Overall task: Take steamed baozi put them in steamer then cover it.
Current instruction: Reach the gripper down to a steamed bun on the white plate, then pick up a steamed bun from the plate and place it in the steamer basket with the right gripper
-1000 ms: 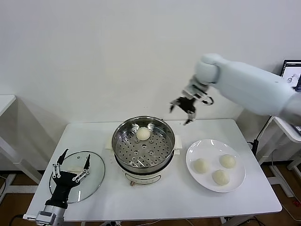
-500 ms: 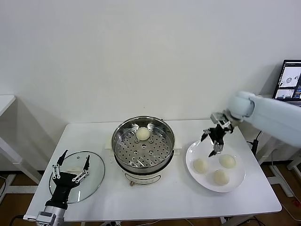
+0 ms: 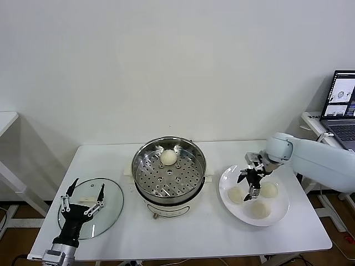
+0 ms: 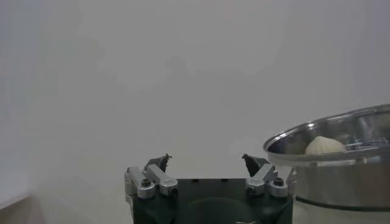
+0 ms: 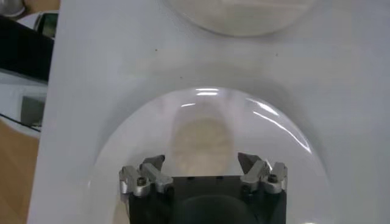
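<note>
White table [image 3: 183, 233] against a plain wall, seen from the head camera.

Far left, near the front edge: the left hand [image 3: 83, 198] hovers over the cover [image 3: 108, 206], fingers spread wide apart, nothing between them. The cover lies flat on the table, clear glass with a metal rim, its white bar handle partly hidden under the hand. From the left wrist camera the same hand [image 4: 206, 163] shows two finger tips well apart with bare wall behind.

Centre: the steamer [image 3: 168, 170], shiny steel on a white base, stands uncovered. One baozi [image 3: 169, 157] sits on the perforated tray at the far side, close to the wall of the pot. The left wrist camera catches the steamer rim [image 4: 329, 135] with that bun [image 4: 325, 146] showing above it.

Right of the steamer, just beside it: a white plate [image 3: 280, 215] carrying three baozi. The nearest to the steamer [image 3: 237, 195], one toward the back right [image 3: 269, 190], one at the front [image 3: 259, 209]. All three lie apart from one another.

The right hand [image 3: 249, 182] reaches in from the right and hangs low over the plate's left part, above the left bun, fingers open and pointing down, empty. In the right wrist camera the hand [image 5: 203, 163] straddles a pale bun [image 5: 201, 141] lying ahead between the finger tips; whether they touch it I cannot tell. Plate rim [image 5: 207, 93] arcs beyond.

Far right: a laptop [image 3: 341, 94] on a side desk.
</note>
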Motion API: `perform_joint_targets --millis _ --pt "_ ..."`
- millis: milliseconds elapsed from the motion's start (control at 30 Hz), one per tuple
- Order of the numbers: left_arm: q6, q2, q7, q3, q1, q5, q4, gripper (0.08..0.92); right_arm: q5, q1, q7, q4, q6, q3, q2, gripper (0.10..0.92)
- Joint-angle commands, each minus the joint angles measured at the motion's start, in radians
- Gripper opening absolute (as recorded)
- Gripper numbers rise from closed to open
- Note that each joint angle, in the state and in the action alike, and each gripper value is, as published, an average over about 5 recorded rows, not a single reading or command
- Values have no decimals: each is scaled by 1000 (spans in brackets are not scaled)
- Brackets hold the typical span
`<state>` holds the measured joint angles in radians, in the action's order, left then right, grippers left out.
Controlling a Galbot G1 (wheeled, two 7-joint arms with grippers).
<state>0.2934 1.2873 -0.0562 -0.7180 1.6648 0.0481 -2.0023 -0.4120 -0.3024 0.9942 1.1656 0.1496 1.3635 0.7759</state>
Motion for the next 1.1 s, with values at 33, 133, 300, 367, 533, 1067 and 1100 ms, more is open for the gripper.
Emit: perform_joint_targets --millis 33,133,300,367,533,1067,1100 --pt "2 0 1 -2 0 0 2 823 11 56 -39 -28 14 -16 36 823" --pt "2 1 1 -2 1 0 1 823 20 60 -38 -29 14 -19 40 818" --pt "2 2 3 -4 1 0 1 823 37 52 -35 -20 14 -21 29 750" --pt "3 2 3 -4 0 0 1 823 41 41 -34 -10 14 -19 20 727" --pt "1 3 5 -1 -1 0 -4 823 37 -15 -17 23 15 -13 -1 688" --pt "4 -6 7 20 -9 0 -10 823 -68 -541 302 62 -22 53 243 670" --pt "4 -6 7 22 -10 -1 -7 823 -84 -556 302 69 -17 62 271 670"
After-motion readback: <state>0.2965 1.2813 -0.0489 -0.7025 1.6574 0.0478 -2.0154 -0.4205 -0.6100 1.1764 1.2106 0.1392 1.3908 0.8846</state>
